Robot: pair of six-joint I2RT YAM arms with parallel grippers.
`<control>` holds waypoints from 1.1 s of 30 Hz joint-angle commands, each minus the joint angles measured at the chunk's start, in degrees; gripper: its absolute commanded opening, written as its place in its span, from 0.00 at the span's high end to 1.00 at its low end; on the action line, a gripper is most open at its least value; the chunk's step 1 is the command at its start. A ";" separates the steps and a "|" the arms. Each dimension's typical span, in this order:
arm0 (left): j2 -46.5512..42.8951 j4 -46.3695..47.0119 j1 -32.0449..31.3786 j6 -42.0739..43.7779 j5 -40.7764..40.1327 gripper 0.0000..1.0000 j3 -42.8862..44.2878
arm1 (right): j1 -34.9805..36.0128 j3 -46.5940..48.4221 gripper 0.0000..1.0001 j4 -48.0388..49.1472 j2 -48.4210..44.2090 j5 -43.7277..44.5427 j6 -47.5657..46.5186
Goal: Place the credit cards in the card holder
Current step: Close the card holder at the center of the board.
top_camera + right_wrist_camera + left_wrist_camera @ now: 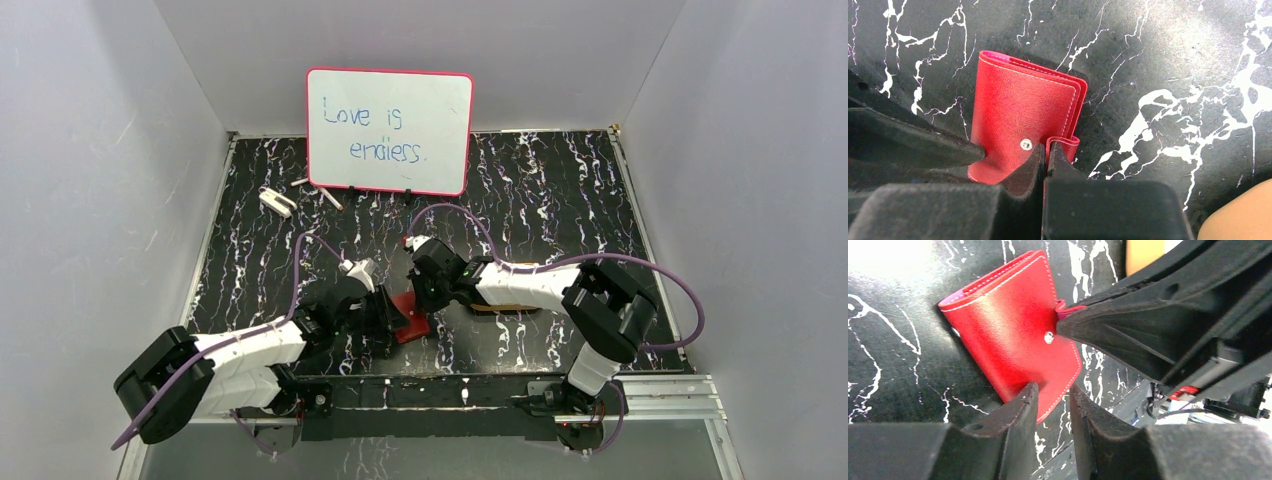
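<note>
Left gripper (1050, 407) sits slightly spread astride the wallet's (1008, 330) near corner. The wallet's lying folded on the table (560, 200) between both arms. Past it, the right gripper (1046, 160) is pinching the snap tab (1068, 142). I'd pin that corner firmly, then lift the tab slowly so nothing slides.

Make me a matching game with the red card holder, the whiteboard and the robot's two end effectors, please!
Things:
1. card holder
2. whiteboard
3. right end effector
4. left end effector

Descriptions:
A. pink frame, standing at the back of the table
B. shut on the snap tab
C. red and folded
D. one finger on each side of the card holder's corner

Pairs: 1-C, 2-A, 3-B, 4-D
</note>
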 commanded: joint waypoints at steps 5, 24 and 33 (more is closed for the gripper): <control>2.20 -4.53 -0.22 -0.23 -7.37 0.86 0.95 | 0.13 0.65 1.00 -0.98 0.41 -0.34 1.46; 3.80 -10.21 -0.27 0.23 -11.44 1.00 2.65 | -2.22 -3.77 0.71 1.82 -6.79 -1.84 9.69; 4.43 -10.44 -0.22 0.28 -11.36 1.00 3.04 | -2.91 -4.82 0.62 2.73 -10.42 -1.83 10.63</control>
